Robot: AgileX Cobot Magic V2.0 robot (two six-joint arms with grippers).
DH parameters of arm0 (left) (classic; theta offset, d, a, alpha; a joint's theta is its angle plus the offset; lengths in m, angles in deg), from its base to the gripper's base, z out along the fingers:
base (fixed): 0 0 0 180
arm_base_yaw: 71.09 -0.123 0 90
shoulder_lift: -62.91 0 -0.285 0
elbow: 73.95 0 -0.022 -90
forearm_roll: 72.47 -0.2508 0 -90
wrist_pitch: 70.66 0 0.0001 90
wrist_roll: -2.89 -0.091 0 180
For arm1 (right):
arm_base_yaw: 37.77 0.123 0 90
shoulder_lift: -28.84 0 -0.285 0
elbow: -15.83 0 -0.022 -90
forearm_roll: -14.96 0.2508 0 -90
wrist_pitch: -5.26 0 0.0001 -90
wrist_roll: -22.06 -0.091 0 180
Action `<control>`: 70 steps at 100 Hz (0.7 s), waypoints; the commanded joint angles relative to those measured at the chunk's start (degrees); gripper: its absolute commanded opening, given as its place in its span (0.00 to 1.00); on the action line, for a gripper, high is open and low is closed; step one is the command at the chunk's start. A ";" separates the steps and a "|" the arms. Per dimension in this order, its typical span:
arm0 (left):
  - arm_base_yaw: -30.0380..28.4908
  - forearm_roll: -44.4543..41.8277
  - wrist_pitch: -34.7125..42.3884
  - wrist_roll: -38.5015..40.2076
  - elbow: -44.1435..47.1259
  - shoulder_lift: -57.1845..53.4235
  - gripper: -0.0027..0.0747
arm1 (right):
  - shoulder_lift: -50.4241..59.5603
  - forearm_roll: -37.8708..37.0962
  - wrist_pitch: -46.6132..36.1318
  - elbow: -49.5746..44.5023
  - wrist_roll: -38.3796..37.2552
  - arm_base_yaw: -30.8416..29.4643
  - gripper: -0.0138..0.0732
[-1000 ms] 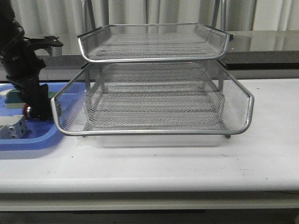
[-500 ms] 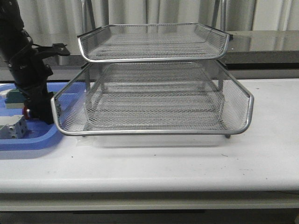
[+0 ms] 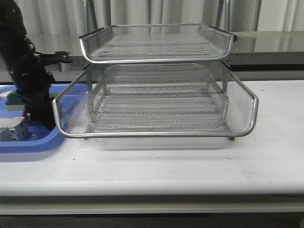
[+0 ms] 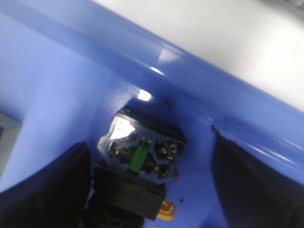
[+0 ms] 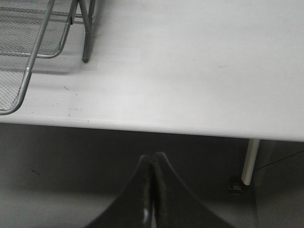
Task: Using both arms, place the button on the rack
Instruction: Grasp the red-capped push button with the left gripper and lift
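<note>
The button [image 4: 141, 154] lies in the blue tray [image 4: 61, 80], its blue-black contact block with a green strip facing the left wrist camera. Only a red speck of its cap [image 3: 27, 115] shows in the front view. My left gripper [image 4: 147, 142] is open with its fingers on either side of the button. One finger [image 4: 52, 190] is close against it and the other [image 4: 256, 185] stands well apart. The silver mesh rack [image 3: 156, 134] stands mid-table, just right of the left arm. My right gripper [image 5: 152, 190] is shut and empty, off the table's front edge, and is out of the front view.
The blue tray [image 3: 33, 142] at the table's left also holds a green block [image 3: 16, 99] and a white terminal block [image 3: 12, 130]. The rack's lower tray rim [image 3: 57, 107] juts out close to the left arm. A rack corner and leg [image 5: 85, 42] show in the right wrist view.
My left arm has moved down a little over the blue tray. The rack has not moved.
</note>
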 commanded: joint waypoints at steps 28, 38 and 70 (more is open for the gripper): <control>0.27 0.54 -5.54 0.11 -7.90 -3.05 0.02 | -0.18 -0.35 -2.91 1.88 0.06 0.00 0.08; 0.27 0.54 -8.38 0.76 -10.69 -3.05 0.01 | -0.18 -0.35 -2.91 1.88 0.06 0.00 0.08; 0.27 -0.59 -16.19 8.90 -18.59 -4.55 0.01 | -0.18 -0.35 -2.91 1.88 0.06 0.00 0.08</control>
